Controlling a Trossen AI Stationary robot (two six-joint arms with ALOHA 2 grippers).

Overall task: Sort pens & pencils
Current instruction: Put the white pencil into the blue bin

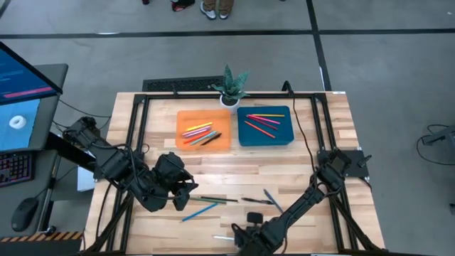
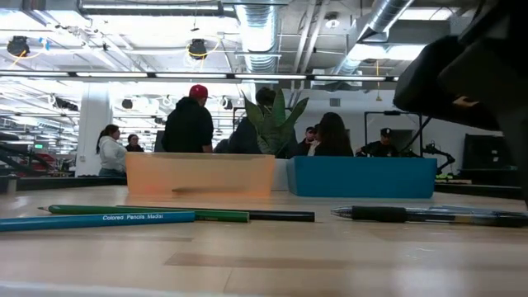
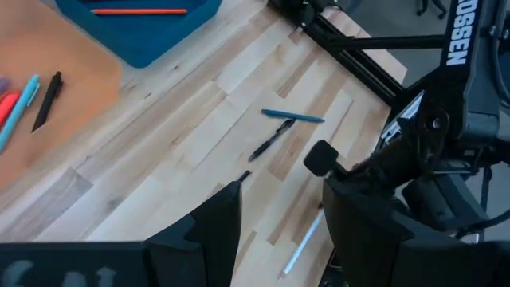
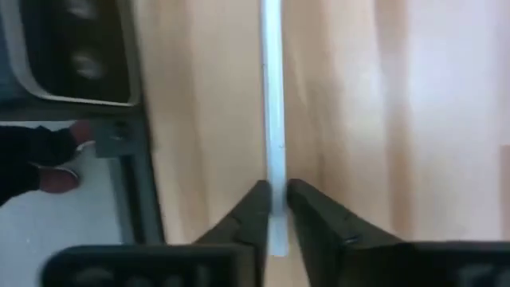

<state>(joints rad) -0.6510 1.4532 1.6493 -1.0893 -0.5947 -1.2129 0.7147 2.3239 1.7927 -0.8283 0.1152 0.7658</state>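
Only the right wrist view shows the right gripper (image 4: 275, 209) closing on a pale, thin white pen (image 4: 272, 104) lying flat on the wooden table (image 4: 358, 96) at its near edge; from above, that pen is barely visible. The left gripper (image 3: 279, 219) hovers spread over loose pens mid-table.
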